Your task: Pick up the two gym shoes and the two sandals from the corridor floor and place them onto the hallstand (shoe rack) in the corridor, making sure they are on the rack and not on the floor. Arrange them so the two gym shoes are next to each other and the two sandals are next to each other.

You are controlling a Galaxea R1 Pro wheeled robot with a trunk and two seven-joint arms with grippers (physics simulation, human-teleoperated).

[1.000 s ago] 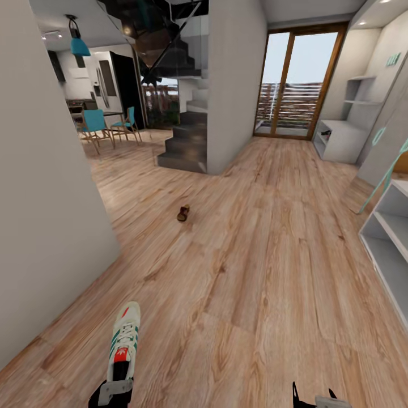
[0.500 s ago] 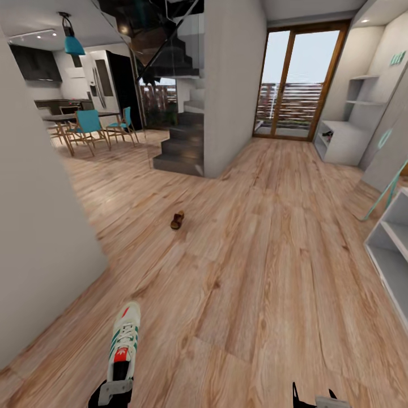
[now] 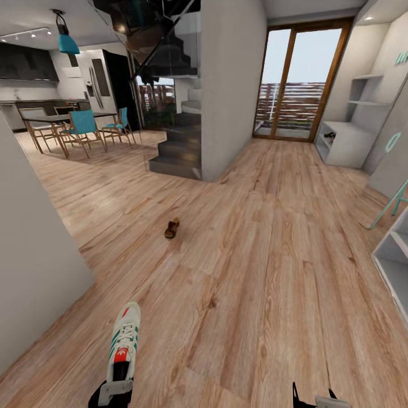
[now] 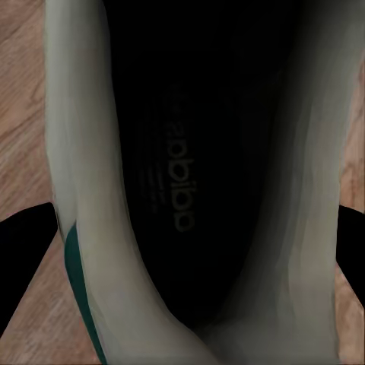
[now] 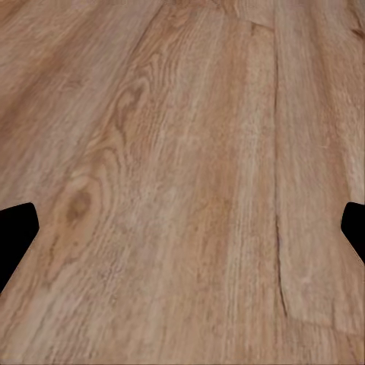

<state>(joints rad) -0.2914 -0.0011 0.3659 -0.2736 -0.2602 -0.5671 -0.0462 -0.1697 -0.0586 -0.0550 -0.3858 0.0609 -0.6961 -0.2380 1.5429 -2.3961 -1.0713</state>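
Gym shoe (image 3: pixel 124 340), white with green side stripes and a red-orange tongue patch, is held out in front of the robot by the left claw (image 3: pixel 113 391), its toe pointing away toward the staircase (image 3: pixel 175 147). The left wrist view looks straight down into the shoe's dark opening (image 4: pixel 190 167), with printed lettering on the insole and the pale collar on both sides; the two dark fingers (image 4: pixel 23 258) press against the outside of the shoe's walls, so the left claw is pinching the gym shoe. The corridor floor (image 3: pixel 255 272) of light wood-grain planks lies below it.

One brown sandal (image 3: pixel 171 228) lies on that floor, well beyond the held shoe and short of the staircase's lowest steps, apart from everything else.

The hallstand (image 3: pixel 343 141), light grey with a low worktop and staggered shelves above, stands to the right of the glass door (image 3: pixel 297 79), far beyond the sandal. A small dark shape sits in its open lower level; what it is cannot be told.

The right claw (image 3: pixel 311 399) shows at the lower edge of the head view. In the right wrist view its fingertips (image 5: pixel 17 228) sit far apart with bare floor planks (image 5: pixel 182 182) between them: spread and holding nothing.

Left of the staircase are a dining table with blue chairs (image 3: pixel 82 124) and a blue hanging lamp (image 3: pixel 66 42).
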